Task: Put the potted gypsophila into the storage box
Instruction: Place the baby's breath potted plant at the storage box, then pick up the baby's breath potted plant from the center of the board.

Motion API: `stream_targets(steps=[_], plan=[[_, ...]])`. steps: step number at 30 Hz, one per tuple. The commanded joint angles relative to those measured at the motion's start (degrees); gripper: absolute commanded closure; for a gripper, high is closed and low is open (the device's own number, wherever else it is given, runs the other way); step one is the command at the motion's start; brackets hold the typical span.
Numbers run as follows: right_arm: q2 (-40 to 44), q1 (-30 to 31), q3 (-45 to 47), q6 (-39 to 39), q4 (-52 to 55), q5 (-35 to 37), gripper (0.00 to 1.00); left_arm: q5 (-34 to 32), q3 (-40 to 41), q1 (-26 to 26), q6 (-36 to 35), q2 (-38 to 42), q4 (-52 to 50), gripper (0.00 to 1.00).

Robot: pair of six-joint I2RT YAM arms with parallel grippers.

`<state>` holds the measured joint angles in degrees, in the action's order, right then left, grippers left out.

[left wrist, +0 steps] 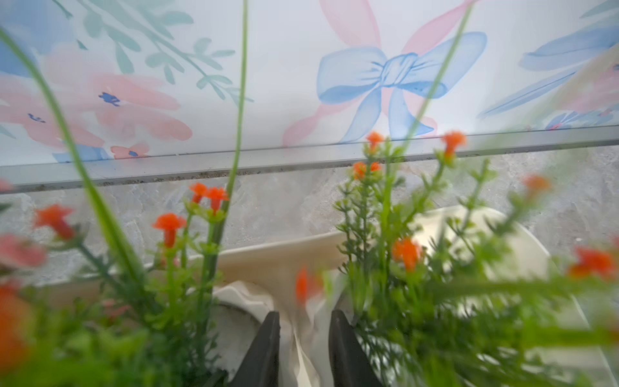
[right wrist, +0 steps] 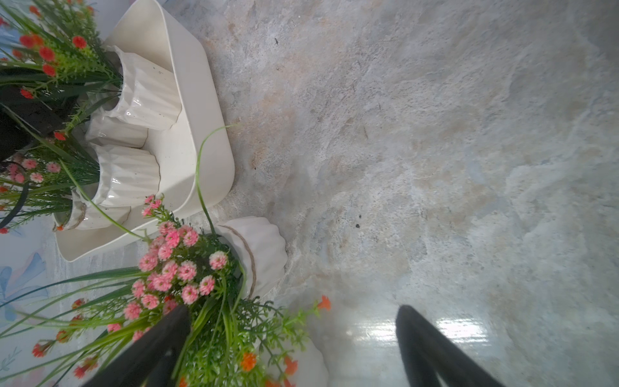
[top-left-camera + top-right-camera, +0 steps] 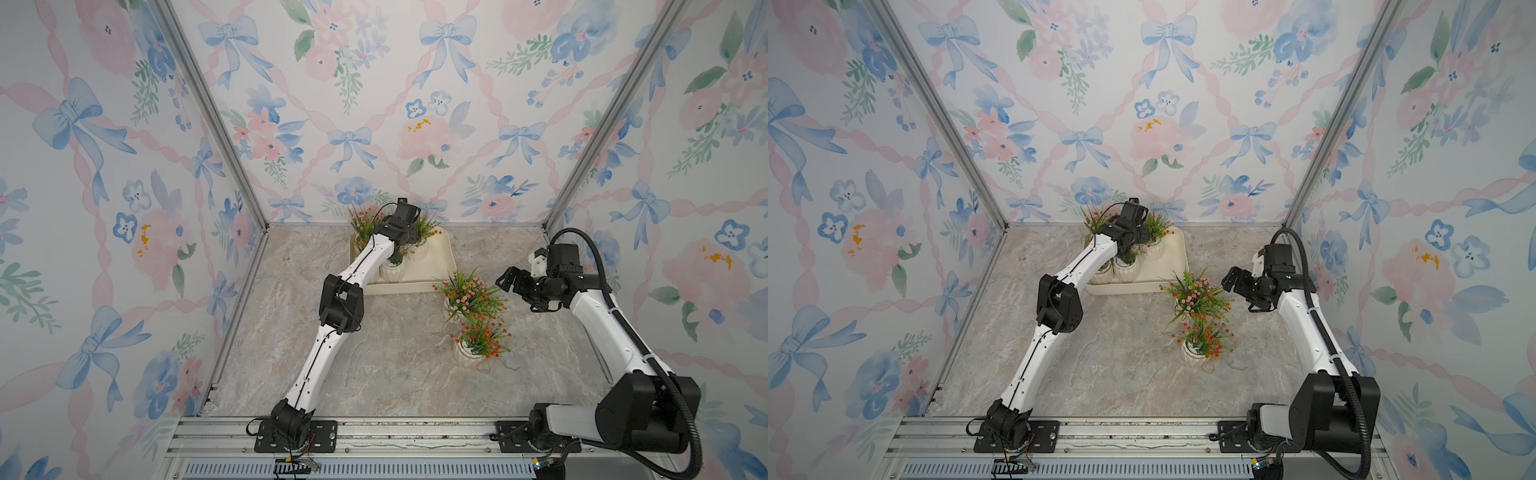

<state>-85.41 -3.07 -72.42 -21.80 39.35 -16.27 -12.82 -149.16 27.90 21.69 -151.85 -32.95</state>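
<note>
The left claw [image 1: 304, 315] is down among the pots in the box [image 3: 392, 272], toward the back of the storage box [image 3: 436, 257]. Its jaws stand a little apart with a white pot wall between them. Whether they pinch it or are clear of it I cannot tell (that wall is only a blur). To finish this placing well, I judge the claw should spread fully and then rise straight up, so no neighbour is tipped.

Further right, two pots wait on the table [image 3: 374, 374] just outside the box: the pink-flowered pot [image 2: 264, 248] and, nearer the robot, the orange-flowered pot [image 3: 467, 355]. The right claw [image 2: 293, 313] is spread wide beside the pink one, holding nothing.

The left arm [image 3: 332, 299] hides part of the box, so its pots cannot be counted.
</note>
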Motion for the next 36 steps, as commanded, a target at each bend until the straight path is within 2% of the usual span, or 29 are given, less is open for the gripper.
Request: stream_targets(steps=[1, 7, 11, 15, 19, 21, 27, 36], plan=[[-1.78, -0.53, -0.17, 0.45, 0.37, 0.1, 0.03, -1.42, -1.15, -0.9, 0.37, -0.9, 1.44, 0.7], [-1.63, -0.48, -0.31, 0.37, 0.54, 0.11, 0.03, -0.9, -0.87, -0.89, 0.89, -0.15, 1.4, 0.68], [-1.22, -0.47, -0.54, 0.1, 0.88, 0.37, 0.03, -0.16, 0.21, -0.89, 1.0, 2.32, 1.4, 0.56], [-0.6, -0.52, -1.69, -1.55, 3.54, 4.39, 0.03, 0.16, 2.45, -0.3, 0.59, 7.04, 1.4, 0.36], [1.03, -0.74, -3.12, -3.64, 7.09, 8.91, 0.03, -1.04, 5.55, 1.03, -0.87, 13.54, 1.4, 0.11], [2.43, -1.16, -3.4, -4.62, 8.67, 9.99, 0.03, -1.65, 7.42, 1.87, -1.68, 17.0, 1.31, 0.04], [7.02, -3.03, -2.65, -6.91, 17.29, 13.74, 0.03, -4.5, 17.3, 3.64, -2.49, 30.06, 1.4, 0.02], [15.24, -5.77, 7.7, -9.59, 22.47, 17.67, 0.03, -6.56, 37.76, 4.49, -2.15, 49.22, 2.35, 0.02]])
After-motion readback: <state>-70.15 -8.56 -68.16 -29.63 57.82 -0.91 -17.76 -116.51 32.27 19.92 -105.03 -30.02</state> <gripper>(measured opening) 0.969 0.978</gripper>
